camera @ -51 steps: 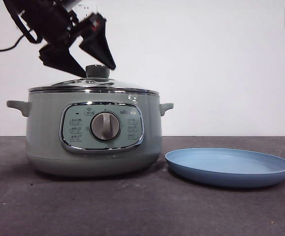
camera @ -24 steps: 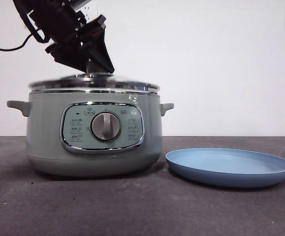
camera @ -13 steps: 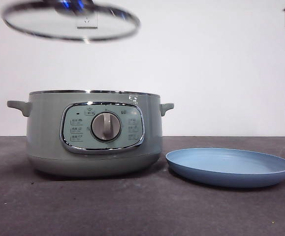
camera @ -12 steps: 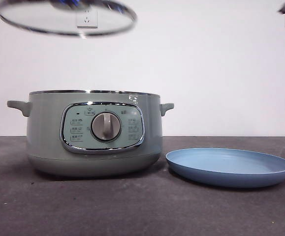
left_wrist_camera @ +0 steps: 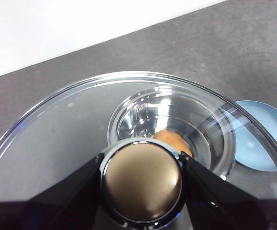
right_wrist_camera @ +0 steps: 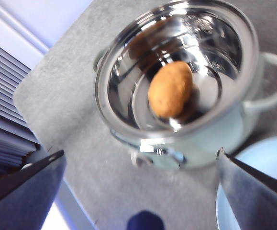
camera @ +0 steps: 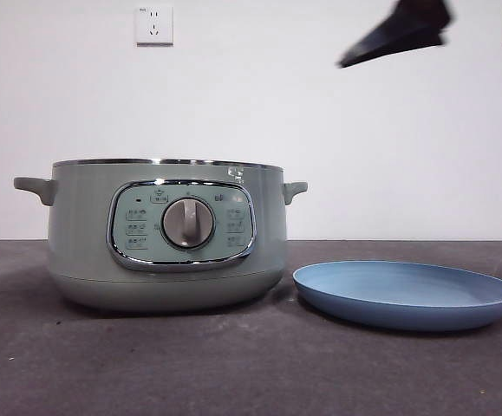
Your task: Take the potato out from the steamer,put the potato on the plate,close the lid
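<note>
The oval orange-brown potato (right_wrist_camera: 171,89) lies in the shiny steel bowl of the round sage-green steamer (camera: 166,234), which stands uncovered. The wide light-blue plate (camera: 405,295) sits just beside it on the dark table (camera: 233,364). The left gripper (left_wrist_camera: 142,184) clamps the clear glass lid (left_wrist_camera: 76,120) by its knob — held high above. The right gripper (right_wrist_camera: 138,182) hovers above the steamer, jaws spread wide, empty.

Steamer (camera: 77,234): smooth sage body, mirror-bright metal bowl. Lid (left_wrist_camera: 57,129): clear glass. Plate (camera: 405,295): matt blue. Table (camera: 233,364): rough grey.
</note>
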`<action>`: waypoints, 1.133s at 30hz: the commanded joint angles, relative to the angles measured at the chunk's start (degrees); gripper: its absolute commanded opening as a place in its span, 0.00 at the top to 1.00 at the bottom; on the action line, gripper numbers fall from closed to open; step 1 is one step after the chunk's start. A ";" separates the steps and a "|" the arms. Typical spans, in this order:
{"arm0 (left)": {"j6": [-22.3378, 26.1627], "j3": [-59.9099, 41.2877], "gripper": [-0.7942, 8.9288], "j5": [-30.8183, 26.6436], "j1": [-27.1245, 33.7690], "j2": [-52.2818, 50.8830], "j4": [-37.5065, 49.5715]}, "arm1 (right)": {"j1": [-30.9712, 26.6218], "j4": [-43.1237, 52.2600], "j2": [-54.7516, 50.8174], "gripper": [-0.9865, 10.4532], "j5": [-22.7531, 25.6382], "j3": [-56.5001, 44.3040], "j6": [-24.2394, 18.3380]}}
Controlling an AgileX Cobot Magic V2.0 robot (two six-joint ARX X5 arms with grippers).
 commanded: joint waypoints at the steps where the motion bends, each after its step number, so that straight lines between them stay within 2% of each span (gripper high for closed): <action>1: -0.63 0.81 0.93 0.17 0.68 -3.69 0.20 | 2.97 0.35 6.34 0.34 2.80 5.88 0.37; 5: -1.68 0.81 0.93 -2.78 0.94 -8.20 -2.80 | 6.19 -0.35 15.23 0.34 6.78 14.88 0.11; 10: -2.27 0.81 0.93 -3.93 0.94 -12.79 -5.14 | 9.77 -1.14 26.21 0.34 12.57 25.51 -0.55; 15: -3.06 0.81 0.93 -3.89 0.94 -15.12 -6.54 | 12.13 -1.11 35.08 0.34 17.86 31.93 -0.59; 25: -3.15 0.81 0.93 -3.89 0.92 -15.63 -7.78 | 14.05 0.83 44.61 0.34 25.64 33.51 -0.96; 34: -3.15 0.81 0.93 -3.72 0.87 -15.63 -7.87 | 14.36 0.87 48.35 0.34 26.82 33.51 -0.90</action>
